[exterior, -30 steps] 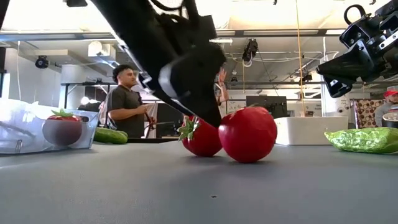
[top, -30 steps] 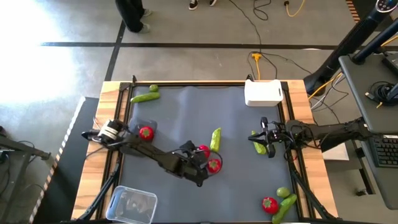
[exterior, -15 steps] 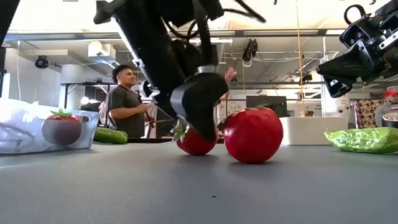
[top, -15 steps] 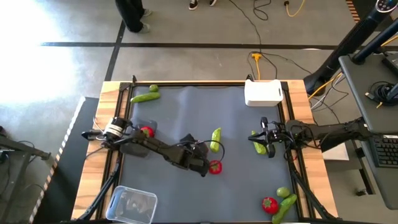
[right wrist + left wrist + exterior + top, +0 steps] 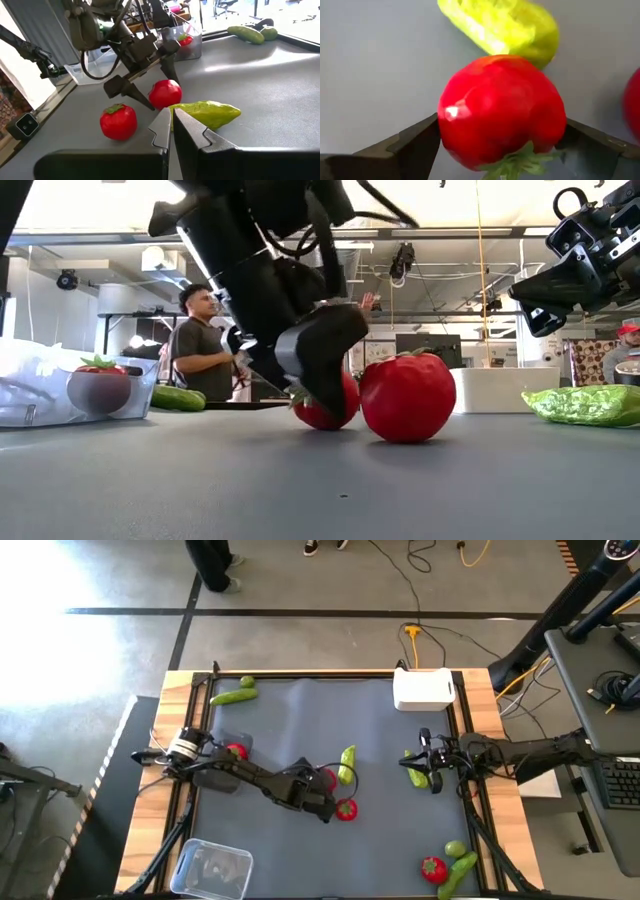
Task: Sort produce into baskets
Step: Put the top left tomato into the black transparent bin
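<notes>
High view: left gripper point(image 5: 322, 792) mid grey mat point(image 5: 290, 720), glossy red tomato point(image 5: 326, 780) between its fingers, second tomato point(image 5: 346, 808) just beside; low view: room with a person point(image 5: 200, 345) behind; left wrist view: fingers flank tomato, green calyx visible, contact unclear; right wrist view: right gripper point(image 5: 172, 125) fingers together.

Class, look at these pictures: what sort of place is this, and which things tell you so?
Probably a robotics lab or workshop. Two robot arms are mounted at a wooden-edged table, loose cables trail across a bare concrete floor, and monitors and ceiling gear show in the room behind.
</notes>
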Controlling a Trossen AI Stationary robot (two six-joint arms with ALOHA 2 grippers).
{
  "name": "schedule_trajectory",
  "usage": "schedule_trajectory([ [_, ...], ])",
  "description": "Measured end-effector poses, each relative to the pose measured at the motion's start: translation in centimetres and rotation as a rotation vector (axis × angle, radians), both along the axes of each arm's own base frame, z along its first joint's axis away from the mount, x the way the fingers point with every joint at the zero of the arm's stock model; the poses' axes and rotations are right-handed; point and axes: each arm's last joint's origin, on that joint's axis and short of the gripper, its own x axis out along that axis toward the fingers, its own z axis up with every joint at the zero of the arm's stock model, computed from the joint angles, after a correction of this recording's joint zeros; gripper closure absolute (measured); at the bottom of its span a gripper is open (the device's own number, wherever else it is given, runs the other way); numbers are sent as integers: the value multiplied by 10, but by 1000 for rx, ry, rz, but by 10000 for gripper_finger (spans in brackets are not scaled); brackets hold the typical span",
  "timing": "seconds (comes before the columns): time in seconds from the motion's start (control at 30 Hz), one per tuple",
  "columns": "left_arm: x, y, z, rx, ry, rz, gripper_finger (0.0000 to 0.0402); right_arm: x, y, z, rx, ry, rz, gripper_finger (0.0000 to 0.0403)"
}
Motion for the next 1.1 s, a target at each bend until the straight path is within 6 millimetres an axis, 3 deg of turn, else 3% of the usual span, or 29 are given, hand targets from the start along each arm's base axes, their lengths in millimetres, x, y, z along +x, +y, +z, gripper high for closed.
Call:
schedule_trajectory([
  [0.3,2,4,0,-5,-4,9,103,0,0,0,0,0,0,390],
  [0.47,-10,5,16,-22,108,-6,110,0,0,0,0,0,0,390],
  [0.73,-80,20,83,-58,423,175,112,0,0,0,0,0,0,390],
  [0.9,-131,32,123,-229,618,260,113,0,0,0,0,0,0,390],
  [1.0,-154,41,133,-349,685,330,113,0,0,0,0,-1,0,390],
  [1.1,-169,47,127,-410,680,375,113,0,0,0,0,0,0,390],
])
